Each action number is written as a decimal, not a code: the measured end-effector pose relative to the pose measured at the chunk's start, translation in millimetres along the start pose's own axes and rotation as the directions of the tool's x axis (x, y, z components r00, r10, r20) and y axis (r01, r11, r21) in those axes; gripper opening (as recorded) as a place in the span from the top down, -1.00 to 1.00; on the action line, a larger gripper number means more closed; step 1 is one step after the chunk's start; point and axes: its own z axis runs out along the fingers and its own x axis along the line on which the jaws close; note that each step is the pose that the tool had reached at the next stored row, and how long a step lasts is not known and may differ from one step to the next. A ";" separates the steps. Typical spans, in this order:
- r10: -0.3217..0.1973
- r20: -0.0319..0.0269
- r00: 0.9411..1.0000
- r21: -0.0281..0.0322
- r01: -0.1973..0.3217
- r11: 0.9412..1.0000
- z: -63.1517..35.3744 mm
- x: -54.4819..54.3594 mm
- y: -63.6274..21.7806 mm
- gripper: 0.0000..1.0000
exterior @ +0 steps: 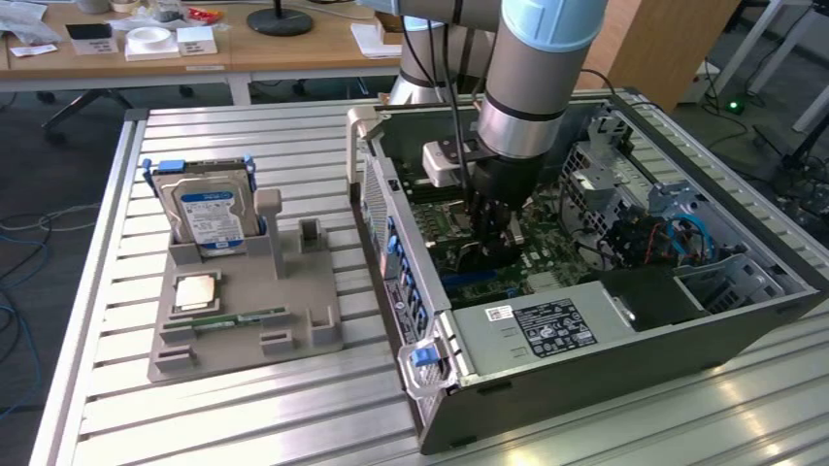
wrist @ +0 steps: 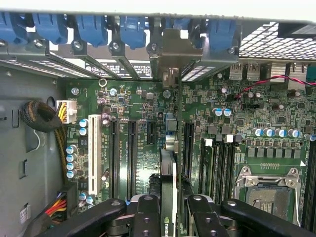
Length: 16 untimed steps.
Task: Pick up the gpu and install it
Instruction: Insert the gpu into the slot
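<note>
Currently the black two-fingered tool (exterior: 496,248) is down inside the open grey metal computer case (exterior: 583,388), pinching the thin flat black gpu card (wrist: 168,185) edge-on between its fingers. Card stands upright over the green motherboard (wrist: 145,165), parallel to the long black slots; whether it is seated cannot be told. Silver blue-labelled hard drive (exterior: 208,216) sits well apart on the slatted worktop (exterior: 259,417).

The arm comes down from the top centre into the open computer case (exterior: 622,374) that fills the right half of the frame. Its pincer (exterior: 499,245) is low over the green motherboard (exterior: 447,257), clamping the gpu (exterior: 498,264), a dark slab. At centre left on the slatted counter (exterior: 259,417), a grey holder (exterior: 279,301) carries an upright hard drive (exterior: 208,218).
</note>
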 end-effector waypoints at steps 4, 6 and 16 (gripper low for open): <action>0.000 0.000 1.000 0.000 0.000 1.000 0.0 0.0 -0.1 0.48; 0.000 0.000 1.000 0.000 0.000 1.000 0.0 0.0 -0.1 0.48; 0.004 -0.001 1.000 0.000 -0.004 1.000 1.4 0.1 -0.3 0.48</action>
